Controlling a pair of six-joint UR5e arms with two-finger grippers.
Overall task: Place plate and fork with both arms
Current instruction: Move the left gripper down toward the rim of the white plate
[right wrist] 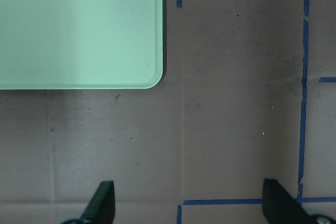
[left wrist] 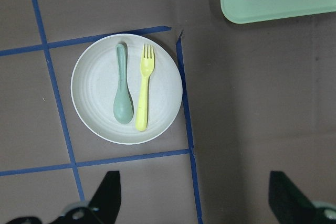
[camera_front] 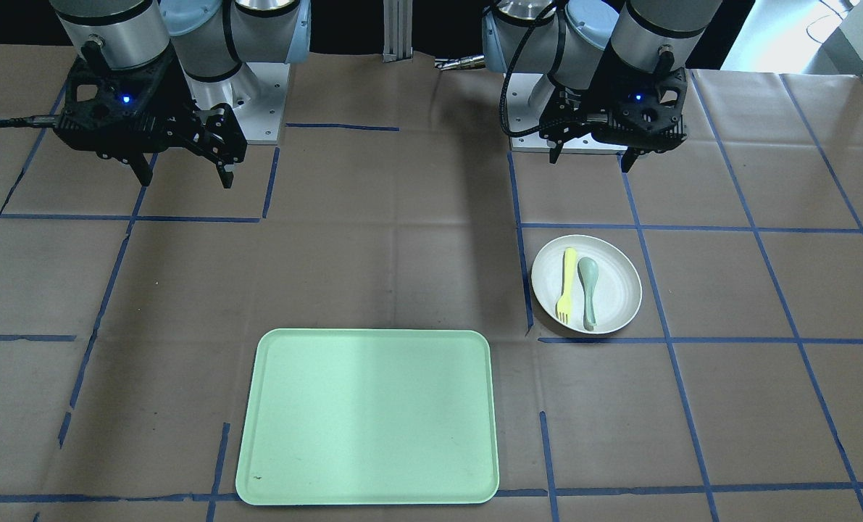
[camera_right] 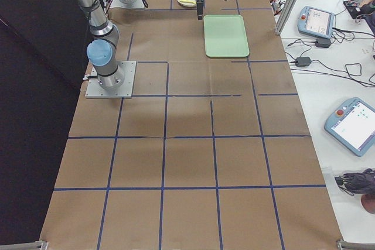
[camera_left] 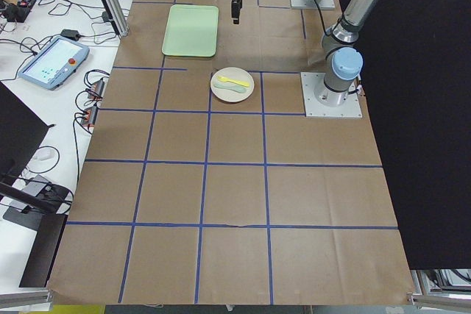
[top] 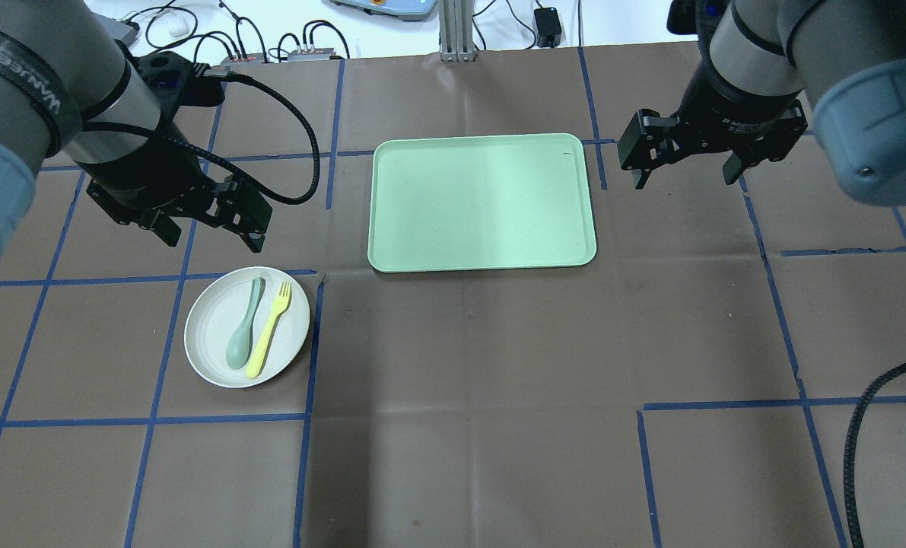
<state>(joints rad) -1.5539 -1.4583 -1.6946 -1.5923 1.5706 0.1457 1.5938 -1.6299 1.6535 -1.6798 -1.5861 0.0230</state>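
The off-white plate (top: 208, 329) sits on the brown table on my left side, also in the front view (camera_front: 617, 288) and the left wrist view (left wrist: 94, 85). The pale yellow fork (top: 270, 329) lies on it beside a grey-green spoon (top: 243, 335); the fork also shows in the front view (camera_front: 566, 284) and the left wrist view (left wrist: 143, 90). My left gripper (top: 214, 242) hangs open and empty above the table just beyond the plate. My right gripper (top: 684, 181) is open and empty, to the right of the tray.
The pale green rectangular tray (top: 483, 202) lies mid-table between the two grippers; its corner shows in the right wrist view (right wrist: 79, 30). Blue tape lines mark a grid on the brown table cover. Cables and pendants lie beyond the table's far edge.
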